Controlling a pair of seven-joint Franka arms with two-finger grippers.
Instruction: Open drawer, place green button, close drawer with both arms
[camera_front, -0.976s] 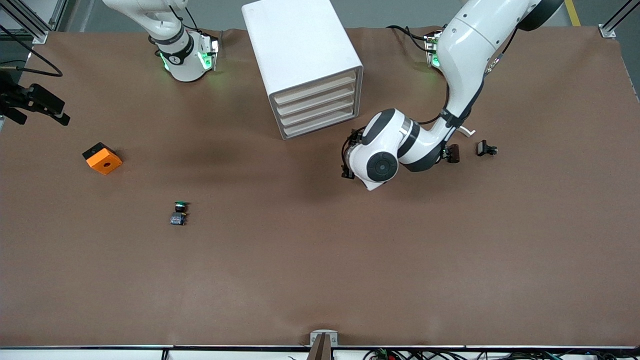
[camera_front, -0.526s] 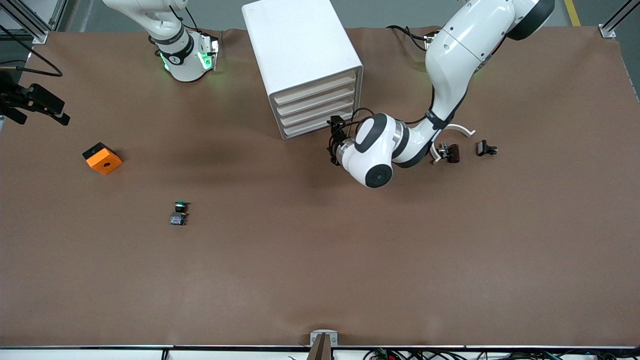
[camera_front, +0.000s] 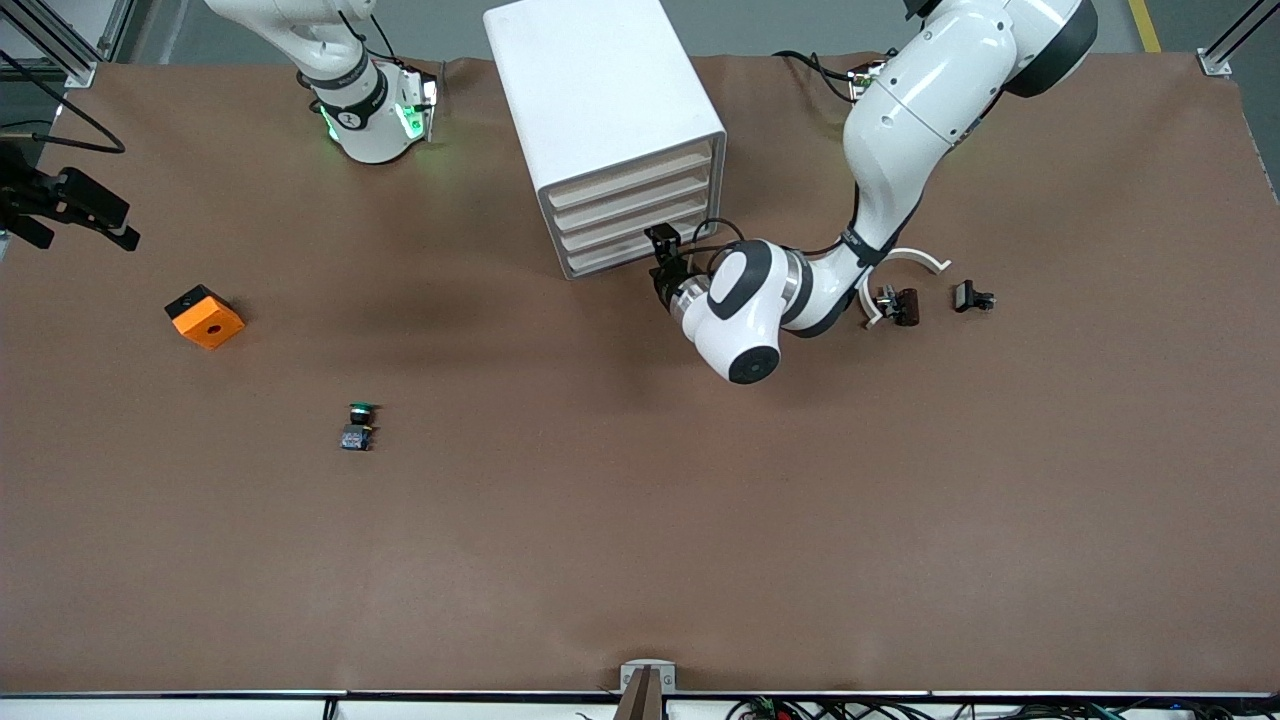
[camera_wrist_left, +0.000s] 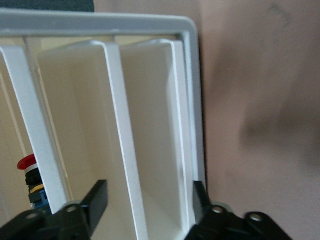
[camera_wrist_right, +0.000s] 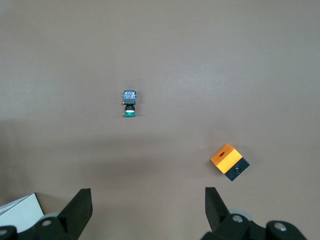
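Drawer, shallow white plastic with a cream-white front (camera_wrist_left: 120, 130), shut, low in the boxy white cabinet (camera_front: 600, 90).
Left arm's black two-finger gripper (camera_wrist_left: 150, 187) right at the cabinet's front, fingers apart and straddling that drawer's front edge, not clamped yet. Tiny green-capped push-button (camera_front: 358, 425) lying on the brown table (camera_front: 700, 550), well away from the cabinet, nearer the camera, toward the right arm's end. Right gripper (camera_wrist_right: 147, 197) waiting up high over that stretch, fingers spread wide, holding nothing.
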